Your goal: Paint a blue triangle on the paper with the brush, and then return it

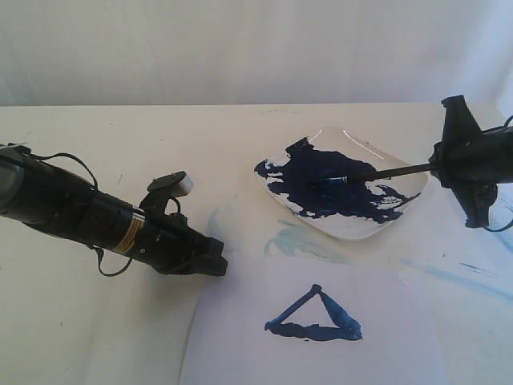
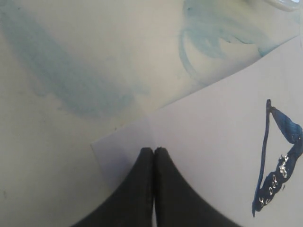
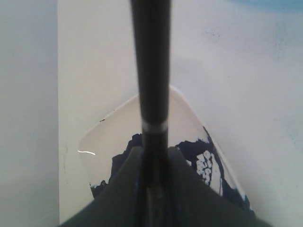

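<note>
The blue triangle (image 1: 313, 318) sits painted on the white paper (image 1: 240, 345), and it also shows in the left wrist view as the triangle (image 2: 265, 156) on the paper (image 2: 203, 142). My left gripper (image 1: 215, 265) (image 2: 154, 150) is shut with nothing between its fingers, tips over the paper's corner. My right gripper (image 1: 434, 167) (image 3: 154, 152) is shut on the black handle of the brush (image 1: 385, 172) (image 3: 150, 71). The brush lies nearly level, its tip resting in the dark-blue paint on the plate (image 1: 365, 148) (image 3: 106, 137).
A large dark-blue paint blotch (image 1: 329, 192) covers much of the plate. Pale blue smears (image 1: 292, 241) (image 2: 61, 80) stain the cream table between plate and paper. A pale wall rises behind the table's far edge.
</note>
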Robot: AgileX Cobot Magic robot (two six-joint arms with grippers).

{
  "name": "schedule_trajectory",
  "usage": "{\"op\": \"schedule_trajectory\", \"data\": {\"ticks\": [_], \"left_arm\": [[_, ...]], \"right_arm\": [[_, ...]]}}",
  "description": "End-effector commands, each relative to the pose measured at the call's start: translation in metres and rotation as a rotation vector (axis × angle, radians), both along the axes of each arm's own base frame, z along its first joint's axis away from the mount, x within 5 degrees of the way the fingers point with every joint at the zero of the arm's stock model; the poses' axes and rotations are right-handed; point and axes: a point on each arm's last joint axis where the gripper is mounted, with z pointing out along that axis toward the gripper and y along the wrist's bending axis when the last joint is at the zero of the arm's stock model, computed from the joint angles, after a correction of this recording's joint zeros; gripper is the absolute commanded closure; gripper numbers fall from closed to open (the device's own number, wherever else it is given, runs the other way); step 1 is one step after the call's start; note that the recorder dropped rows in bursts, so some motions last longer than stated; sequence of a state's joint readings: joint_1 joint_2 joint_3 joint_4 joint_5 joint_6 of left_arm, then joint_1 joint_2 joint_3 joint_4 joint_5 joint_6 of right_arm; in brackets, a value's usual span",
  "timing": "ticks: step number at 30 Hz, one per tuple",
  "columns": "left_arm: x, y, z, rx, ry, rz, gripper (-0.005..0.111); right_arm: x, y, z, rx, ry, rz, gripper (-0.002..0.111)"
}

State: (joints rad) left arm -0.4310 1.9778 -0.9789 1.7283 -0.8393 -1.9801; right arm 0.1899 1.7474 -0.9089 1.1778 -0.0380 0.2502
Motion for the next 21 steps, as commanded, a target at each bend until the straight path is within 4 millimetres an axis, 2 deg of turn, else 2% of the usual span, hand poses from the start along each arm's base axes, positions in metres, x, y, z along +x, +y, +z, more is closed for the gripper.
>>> {"op": "schedule_trajectory", "data": {"ticks": [1,14,21], "left_arm": [[-0.001,0.000,-0.002,0.023,-0.014,-0.011,0.107],[-0.002,-0.001,-0.001,0.008,-0.005,-0.024,0.107],[-0.002,-0.001,-0.001,0.008,-0.005,-0.024,0.107]], "right_arm": [[0.000,0.001,-0.008,-0.011,0.025,0.013,0.108],[0.003,-0.003,-0.017,-0.042,0.026,-0.029,0.108],[0.005,-0.006,-0.030,-0.033,0.054,-0.083,0.108]]}}
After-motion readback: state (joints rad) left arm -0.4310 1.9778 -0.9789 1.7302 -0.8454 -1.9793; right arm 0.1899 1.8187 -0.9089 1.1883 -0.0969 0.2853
